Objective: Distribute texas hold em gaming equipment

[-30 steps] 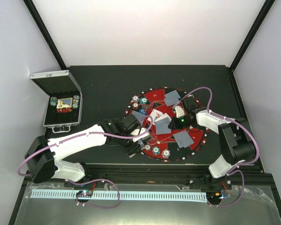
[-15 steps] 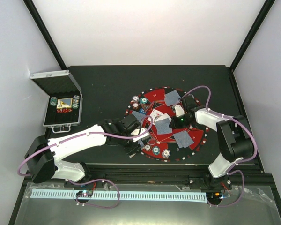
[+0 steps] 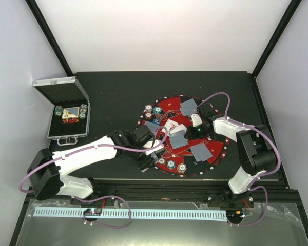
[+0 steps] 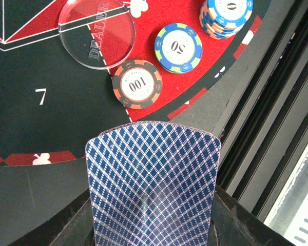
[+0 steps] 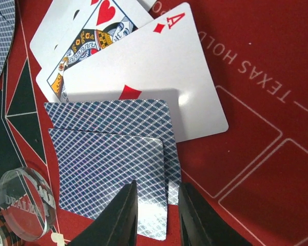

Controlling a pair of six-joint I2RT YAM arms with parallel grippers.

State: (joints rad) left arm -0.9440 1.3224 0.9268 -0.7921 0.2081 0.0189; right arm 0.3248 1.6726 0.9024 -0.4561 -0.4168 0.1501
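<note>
Top view, L to R: silver case [image 3: 66,134] sits far-left on table [image 3: 113,92], lid open, black foam inside. Case chips [image 3: 58,109] sit down its L and R sides, count unclear. A yellowish item mid-case is too small to ID.

Left gripper [image 4: 154,230] is clamped on a held stack of cards w/ a blue-diamond back, over the near-left rim of the round mat [image 3: 170,104]. Its fingers are mostly hidden behind the stack.

Left wrist cam, on mat beyond that stack:
- 1 clear dealer disc [image 4: 97,33]
- 1 orange "100" chip [image 4: 137,84]
- 1 blue-green "50" chip [image 4: 178,47]
- 1 blue-orange chip stack [image 4: 226,15], cut off by the top edge, so no count

From above, the far-left chip cluster [image 3: 153,111] looks like abt 4 stacks. Face-down cards show at 4 spots on the mat, e.g. the far card [image 3: 189,106].

Right gripper [image 5: 156,192] is at mat centre, jaws a little apart and gripping nothing. Its tips hang low over the upper card [image 5: 108,174] of 2 overlapped face-down cards; contact can't be told. The lower card [image 5: 118,115] is partly covered.

Just beyond lie at least 3 face-up cards:
- ace of diamonds [image 5: 143,66]
- hearts court card [image 5: 82,36] tucked under it, rank cut off
- card w/ black pips under the court card

One more card back [image 5: 0,31] is clipped at the frame's left edge.
</note>
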